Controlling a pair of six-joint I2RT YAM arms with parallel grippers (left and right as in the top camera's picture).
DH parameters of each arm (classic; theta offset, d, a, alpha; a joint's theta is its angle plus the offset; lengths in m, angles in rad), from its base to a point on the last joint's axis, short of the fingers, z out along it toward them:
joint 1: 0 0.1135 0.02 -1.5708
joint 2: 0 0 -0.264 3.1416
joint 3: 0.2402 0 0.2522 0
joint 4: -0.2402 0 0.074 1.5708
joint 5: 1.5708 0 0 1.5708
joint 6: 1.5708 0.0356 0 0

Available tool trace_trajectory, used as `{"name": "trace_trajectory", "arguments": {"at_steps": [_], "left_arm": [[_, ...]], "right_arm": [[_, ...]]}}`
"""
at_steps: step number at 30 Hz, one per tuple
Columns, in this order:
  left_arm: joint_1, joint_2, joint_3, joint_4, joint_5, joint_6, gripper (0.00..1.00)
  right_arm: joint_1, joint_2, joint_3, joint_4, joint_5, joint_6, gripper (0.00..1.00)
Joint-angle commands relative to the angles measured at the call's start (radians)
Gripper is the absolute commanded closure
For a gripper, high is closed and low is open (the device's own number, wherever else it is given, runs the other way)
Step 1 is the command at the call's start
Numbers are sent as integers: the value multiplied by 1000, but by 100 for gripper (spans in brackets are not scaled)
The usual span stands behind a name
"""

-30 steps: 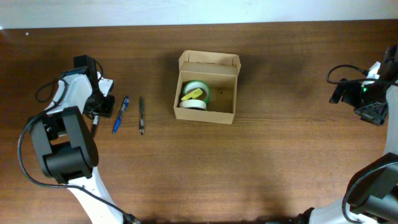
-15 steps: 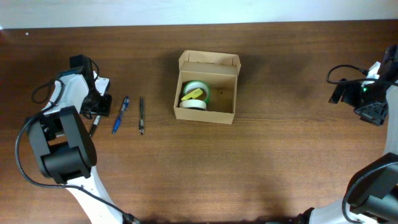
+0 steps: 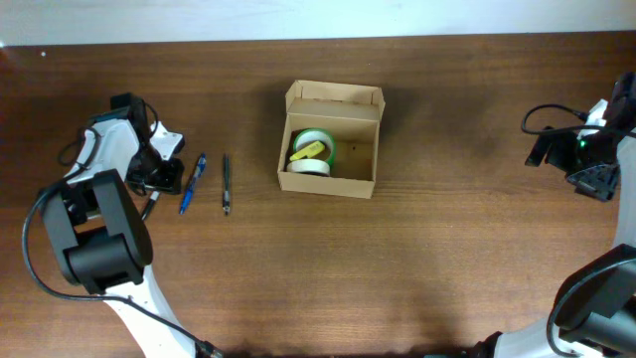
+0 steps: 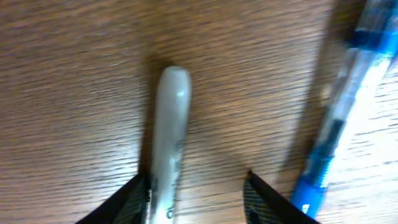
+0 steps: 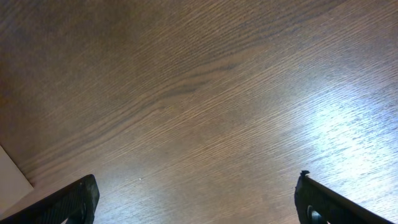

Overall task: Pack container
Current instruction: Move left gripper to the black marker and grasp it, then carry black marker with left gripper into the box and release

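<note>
The container (image 3: 328,185), a tan cardboard box with its flap lid open at the back, stands mid-table and holds a green-and-white tape roll (image 3: 316,144). My left gripper (image 3: 157,177) is at the far left, low over the table. In the left wrist view it (image 4: 196,199) is open, with a grey pen (image 4: 169,130) lying between the jaws against the left finger. A blue pen (image 4: 339,118) lies just outside the right finger. My right gripper (image 5: 199,199) is open and empty over bare wood at the far right (image 3: 593,179).
The blue pen (image 3: 193,183) and a dark pen (image 3: 226,184) lie side by side between my left gripper and the box. A second, white roll (image 3: 310,167) sits at the box's front. A black cable (image 3: 545,114) loops by the right arm.
My left gripper has shifted slightly toward me and turned a little beside the pens. The box, the pens and the right arm have not moved.
</note>
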Motion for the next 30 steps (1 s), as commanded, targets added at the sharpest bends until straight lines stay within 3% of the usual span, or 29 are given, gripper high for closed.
{"name": "trace_trajectory", "arguments": {"at_steps": [1,5,13,20,25,30], "left_arm": [[45,47,-15,11,11,25,66],[48,46,-15,17,11,25,97],[27,43,90,-47,77,-13,98],[-54,42,639,-350,155,-33,98],[-171,42,1008,-541,271,158,99],[-371,42,1161,-648,299,358,98]], "right_arm": [[0,-4,-7,-1,-5,1,1],[0,-4,-7,-1,-5,1,1],[0,-4,-7,-2,-5,1,1],[0,-4,-7,-2,-6,2,1],[0,-4,-7,-5,-11,2,1],[0,-4,-7,-6,-14,2,1]]}}
